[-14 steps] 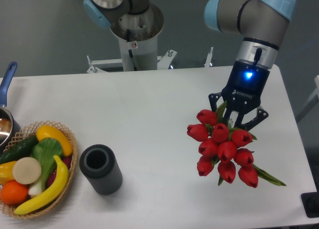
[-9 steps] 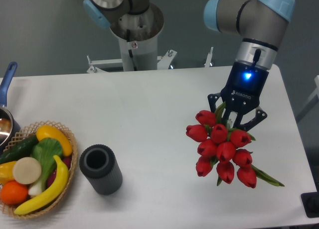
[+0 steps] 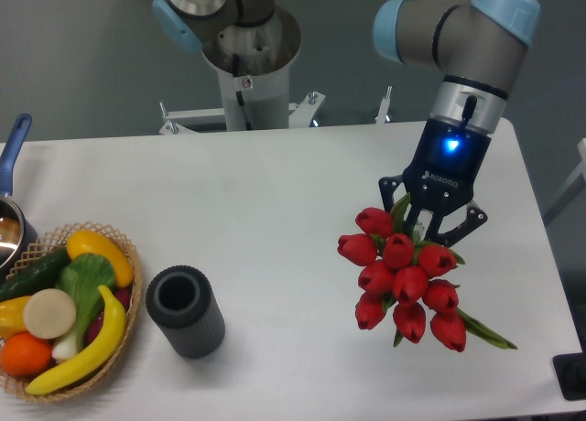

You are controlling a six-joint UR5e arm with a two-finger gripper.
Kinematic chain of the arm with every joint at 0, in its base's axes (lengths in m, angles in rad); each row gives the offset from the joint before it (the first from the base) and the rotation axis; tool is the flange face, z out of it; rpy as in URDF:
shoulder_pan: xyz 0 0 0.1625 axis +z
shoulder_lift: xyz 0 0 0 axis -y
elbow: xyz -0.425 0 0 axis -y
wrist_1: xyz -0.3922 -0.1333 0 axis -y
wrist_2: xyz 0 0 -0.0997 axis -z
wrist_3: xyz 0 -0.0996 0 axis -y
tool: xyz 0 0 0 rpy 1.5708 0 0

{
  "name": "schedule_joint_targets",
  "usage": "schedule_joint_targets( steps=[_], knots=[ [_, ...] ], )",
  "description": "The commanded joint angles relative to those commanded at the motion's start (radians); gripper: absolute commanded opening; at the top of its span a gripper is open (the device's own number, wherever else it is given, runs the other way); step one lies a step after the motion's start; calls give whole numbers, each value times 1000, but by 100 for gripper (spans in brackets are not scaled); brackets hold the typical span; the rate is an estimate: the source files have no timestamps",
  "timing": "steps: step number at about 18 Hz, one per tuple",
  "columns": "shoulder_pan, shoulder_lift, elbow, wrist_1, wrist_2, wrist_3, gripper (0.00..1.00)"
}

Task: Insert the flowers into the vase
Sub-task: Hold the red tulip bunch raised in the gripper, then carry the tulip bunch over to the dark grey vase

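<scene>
- The bunch of red artificial tulips with green stems [image 3: 403, 279] hangs at the right of the white table [image 3: 275, 201], under the black two-finger gripper [image 3: 430, 221].
- The dark grey ribbed cylindrical vase [image 3: 185, 310] stands near the front left, well apart from the tulips.
- The woven wicker basket of fruit and vegetables [image 3: 125, 334] sits just left of the vase.
- The metal pot with a blue handle [image 3: 11, 174] lies behind the basket, at the left edge.

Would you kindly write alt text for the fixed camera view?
A robot gripper holds a bunch of red tulips above a white table; left stand an empty dark ribbed vase and a basket of produce.
</scene>
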Motion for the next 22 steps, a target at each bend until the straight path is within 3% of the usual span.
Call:
schedule_joint_targets(
  steps=[1, 5, 12, 22],
  knots=[
    [-8, -2, 3, 8, -3, 0, 22],
    [-49, -58, 14, 132, -102, 2, 22],
    [-103, -61, 14, 138, -343, 8, 22],
    [-213, -55, 9, 138, -403, 6, 22]
  ],
)
